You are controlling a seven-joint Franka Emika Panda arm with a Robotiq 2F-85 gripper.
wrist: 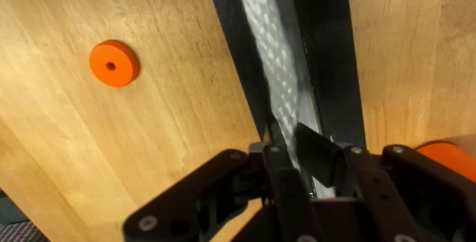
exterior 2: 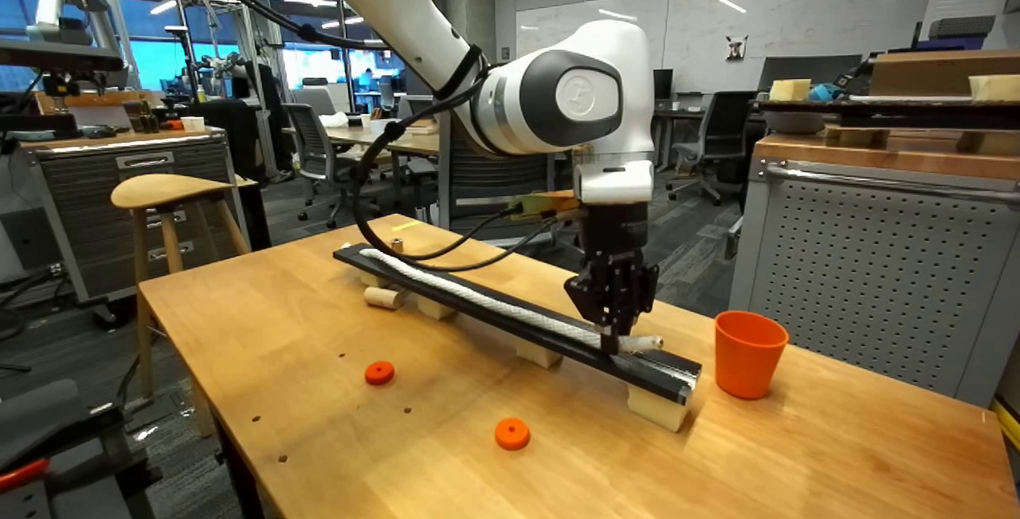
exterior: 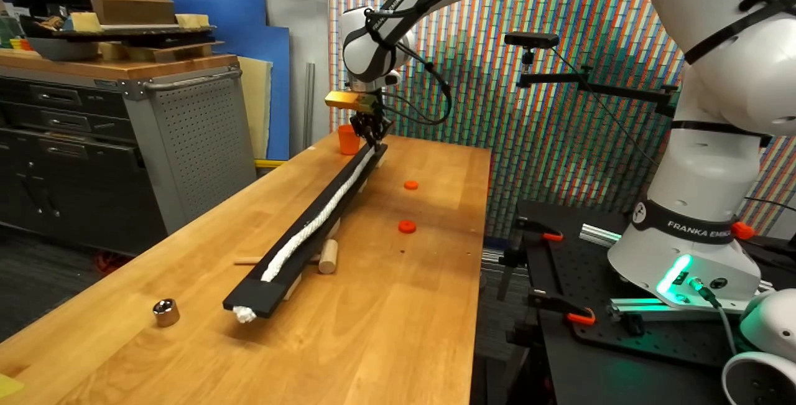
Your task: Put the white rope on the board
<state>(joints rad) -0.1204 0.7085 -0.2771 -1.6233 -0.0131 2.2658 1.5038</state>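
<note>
- Wooden tabletop (exterior: 398, 311), visible grain
- Pincer (wrist: 290, 139) is clenched on the white rope (wrist: 273, 45) near one end (chunky braid, btw)
- Black board (wrist: 327, 60) underneath, long and skinny

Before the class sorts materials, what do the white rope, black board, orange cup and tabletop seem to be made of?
White rope: braided fibre, perhaps synthetic; slightly shiny strands show.
Black board: dull finish, no clear grain; perhaps painted wood or plastic.
Orange cup: probably plastic; smooth, evenly coloured wall.
Tabletop: wood, apparently varnished; grain and soft sheen show.
</note>
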